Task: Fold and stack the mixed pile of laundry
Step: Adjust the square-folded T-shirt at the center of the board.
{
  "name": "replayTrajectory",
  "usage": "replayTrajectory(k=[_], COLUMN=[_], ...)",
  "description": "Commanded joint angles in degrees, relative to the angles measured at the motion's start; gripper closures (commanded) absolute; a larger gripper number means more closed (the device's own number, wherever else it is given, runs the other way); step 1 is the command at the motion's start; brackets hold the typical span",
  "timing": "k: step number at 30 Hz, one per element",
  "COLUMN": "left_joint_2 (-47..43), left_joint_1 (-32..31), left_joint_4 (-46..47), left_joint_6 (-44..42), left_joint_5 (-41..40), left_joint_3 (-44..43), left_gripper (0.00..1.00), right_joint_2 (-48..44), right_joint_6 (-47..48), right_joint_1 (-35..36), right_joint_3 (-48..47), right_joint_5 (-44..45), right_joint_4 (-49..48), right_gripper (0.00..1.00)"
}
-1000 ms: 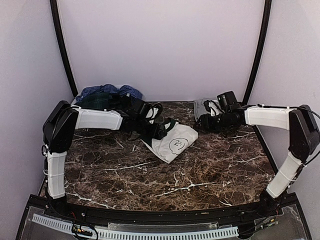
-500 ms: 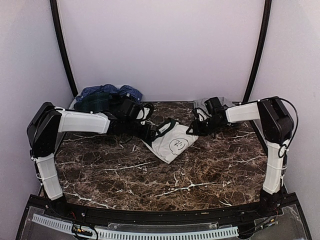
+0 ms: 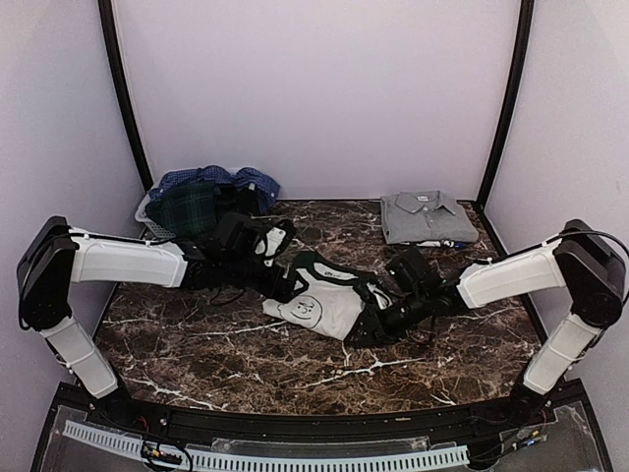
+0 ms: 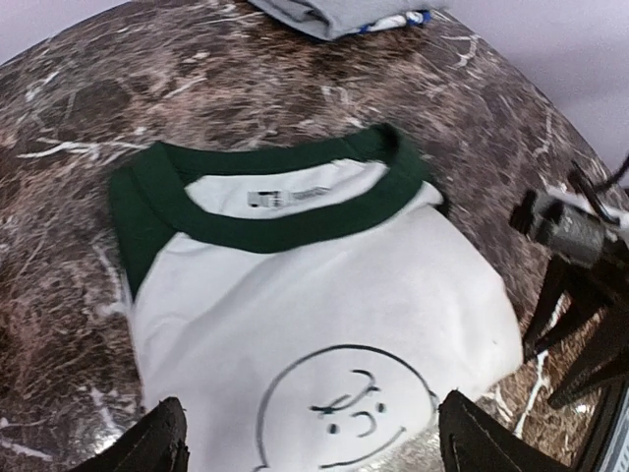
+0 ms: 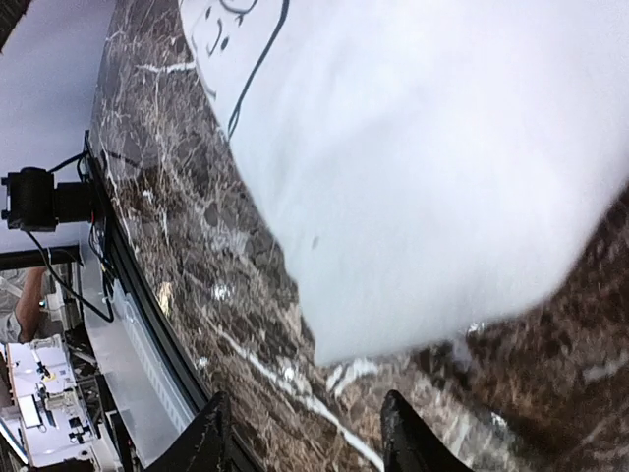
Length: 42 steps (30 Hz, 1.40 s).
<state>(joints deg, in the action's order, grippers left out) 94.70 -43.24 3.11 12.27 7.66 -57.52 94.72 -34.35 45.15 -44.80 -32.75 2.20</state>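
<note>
The white tee (image 3: 319, 305) lies folded on the marble table (image 3: 295, 369). Its dark green collar is on the far side and its cartoon face, drawn in black line, is turned up. Everything else is easiest placed from that tee.

The left gripper (image 4: 314, 447) hangs just over the tee's left edge. Its two fingers are spread wide and hold nothing, and the printed face shows between them in the wrist view. The right gripper (image 5: 305, 438) sits low at the tee's near right corner. Its jaws are parted, with only bare marble between the tips. The cloth's white corner ends just short of them, so it grasps nothing that I can see.

Behind the tee and well to its left, the rest of the laundry pile (image 3: 201, 197) is heaped in a pale basket (image 3: 145, 218). A blue checked shirt (image 3: 211, 179) lies on top and a dark green tartan shirt (image 3: 187, 206) is in front of it. Behind the tee to its right, well apart from it, a grey polo shirt (image 3: 423, 216) lies folded flat.
</note>
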Motion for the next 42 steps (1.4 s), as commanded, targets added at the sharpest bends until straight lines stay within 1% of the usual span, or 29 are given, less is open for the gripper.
replayTrajectory(k=[1,3,4,6,9,14,18,19,21,23,26,28,31,33,34,37,40,42], left_joint_2=[-4.61,-5.44,-5.6,-4.86,-0.79,5.69,9.3,9.95,11.48,12.69,14.27,15.11,16.3,16.63,16.64,16.83,17.11,17.49], left_joint_1=[-6.79,-9.04,-9.57,-11.16,-12.83,-13.77,-13.74,-13.77,-13.8,-13.96,-14.43,-15.04,-15.46,-15.47,-15.47,-15.51,-15.55,-15.55], left_joint_4=[3.6,8.36,12.28,16.07,16.12,16.47,16.46,16.1,15.81,15.73,15.36,14.47,13.23,13.2,13.26,13.64,13.47,12.78], left_joint_6=[-7.07,-8.21,-8.55,-9.35,-10.4,-11.86,-13.52,-13.73,-14.29,-14.75,-15.74,-16.94,-17.33,-17.01,-16.93,-16.65,-16.91,-16.97], left_joint_5=[0.98,1.19,1.82,1.86,0.46,-0.58,-0.83,-0.96,-0.75,-0.37,0.24,0.23,0.59,0.93,1.1,1.34,2.26,2.83], left_joint_3=[3.46,6.47,7.61,9.54,7.45,2.42,-0.49,-0.89,-1.8,-2.08,-1.96,-1.88,-1.49,-0.95,-0.72,0.22,0.54,0.49], left_gripper=[0.13,0.15,0.15,0.17,0.2,0.23,0.23,0.23,0.23,0.23,0.23,0.24,0.25,0.26,0.26,0.27,0.29,0.31], right_joint_2=[-11.44,-14.87,-15.34,-14.52,-11.13,-2.22,4.49,5.15,5.38,5.43,7.66,9.61,12.87,15.37,15.86,15.74,14.45,14.47], right_joint_6=[-1.96,-0.6,-0.1,1.33,3.7,6.77,7.14,6.73,5.45,4.43,3.35,2.64,1.91,1.55,1.33,1.12,2.07,3.26], right_joint_1=[-2.16,-6.12,-8.17,-11.61,-13.53,-13.86,-14.03,-14.1,-14.13,-14.34,-15.11,-15.79,-17.01,-18.03,-18.59,-19.29,-19.9,-20.49], right_joint_3=[1.99,2.16,2.06,0.74,-2.78,-10.65,-16.15,-16.42,-16.07,-15.06,-14.64,-15.0,-15.78,-16.8,-17.13,-17.64,-19.26,-21.22], right_joint_5=[4.4,6.46,6.5,6.78,8.64,9.71,11.41,11.87,12.85,13.14,11.06,9.14,6.78,4.49,2.98,0.89,1.2,1.71], right_joint_4=[4.48,6.49,6.82,7.81,7.9,7.66,12.03,12.5,12.95,11.71,9.36,7.27,4.51,3.51,2.81,0.85,1.5,3.32], right_gripper=[0.49,0.49,0.49,0.51,0.54,0.55,0.54,0.53,0.49,0.45,0.45,0.46,0.53,0.61,0.65,0.86,1.0,1.0])
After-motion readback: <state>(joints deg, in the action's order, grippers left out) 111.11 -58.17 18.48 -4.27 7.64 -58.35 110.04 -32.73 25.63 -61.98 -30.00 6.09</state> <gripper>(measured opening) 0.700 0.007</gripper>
